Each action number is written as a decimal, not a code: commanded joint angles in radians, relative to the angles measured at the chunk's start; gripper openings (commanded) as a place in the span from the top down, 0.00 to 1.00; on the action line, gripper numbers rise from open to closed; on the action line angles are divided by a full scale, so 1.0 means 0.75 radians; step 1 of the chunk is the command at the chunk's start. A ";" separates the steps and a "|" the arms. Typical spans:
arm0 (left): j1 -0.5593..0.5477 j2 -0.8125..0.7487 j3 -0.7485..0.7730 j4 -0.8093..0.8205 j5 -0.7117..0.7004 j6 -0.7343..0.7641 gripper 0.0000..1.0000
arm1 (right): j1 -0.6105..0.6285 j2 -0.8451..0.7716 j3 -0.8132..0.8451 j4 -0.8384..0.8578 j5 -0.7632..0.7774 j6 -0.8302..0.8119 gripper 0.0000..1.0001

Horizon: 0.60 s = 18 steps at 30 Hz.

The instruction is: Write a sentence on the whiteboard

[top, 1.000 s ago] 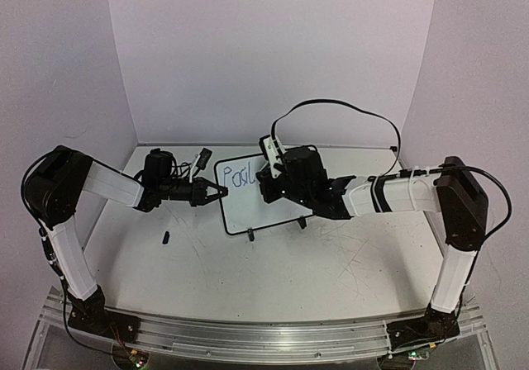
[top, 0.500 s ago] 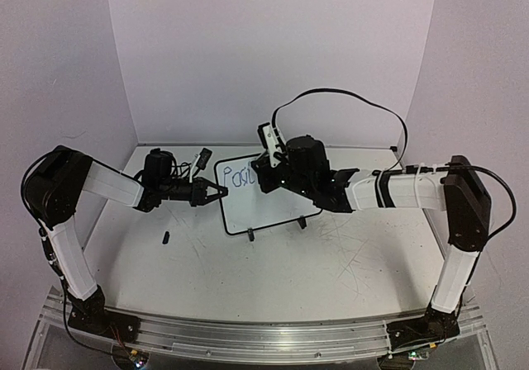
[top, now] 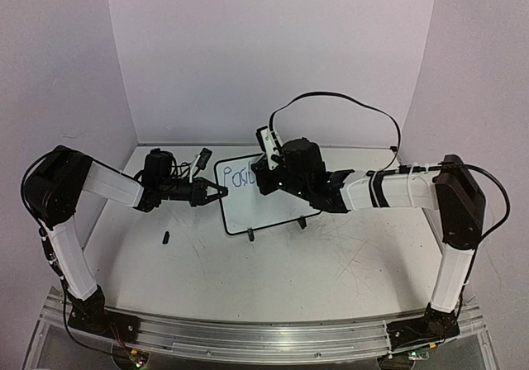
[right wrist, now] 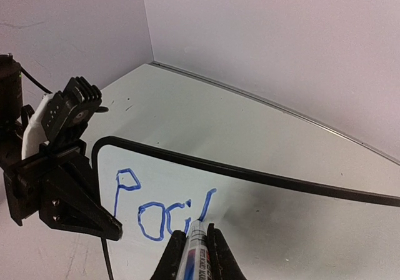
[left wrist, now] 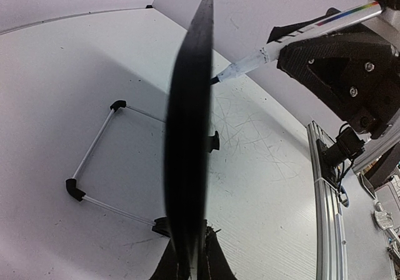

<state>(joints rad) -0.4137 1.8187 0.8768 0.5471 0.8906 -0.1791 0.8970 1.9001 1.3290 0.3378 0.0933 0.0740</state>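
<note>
Backdrop (top: 273, 56): plain pale walls, matte and smooth, closing in the table on three sides.
Table (top: 273, 263): flat white top marked all over with fine dark scratches and scuffs.
Rail (top: 248, 337): a ribbed metal strip along the near edge, carrying both arm bases.
Arms: white shells with black joints, reaching in from either side and meeting at the board.
Whiteboard (top: 264, 209): stands tilted near the middle back of the table. It has a glossy white face, a thin black frame with rounded corners and small black feet (top: 250, 234). From the left wrist it shows edge-on as a dark blurred blade, with a thin wire prop (left wrist: 94, 161) behind it.
In the way: from above, the right wrist covers the board's upper right part. In the left wrist view the frame hides the written face but not the marker's tip.
Cable (top: 347, 101): a black loop arching over the right arm.
Left gripper (top: 220, 192): clamped narrow on the board's left frame edge.
Right gripper (top: 263, 174): pinched tight around the marker (right wrist: 195, 249).
Marker: a slim white barrel with printed lettering, its tip on the board's face.
Sentence (right wrist: 162, 208): a few blue handwritten letters at the upper left, starting "Po"; the rest are unclear.
Small black object (top: 165, 238): lies loose on the table, left of the board and well apart from it.
</note>
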 commanded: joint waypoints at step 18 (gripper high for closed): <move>0.012 -0.030 0.031 -0.056 -0.122 0.065 1.00 | -0.003 -0.100 -0.046 0.026 0.167 -0.025 1.00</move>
<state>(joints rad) -0.4133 1.8187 0.8768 0.5415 0.8875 -0.1793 0.9048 1.9031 1.3302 0.3384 0.1674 0.0650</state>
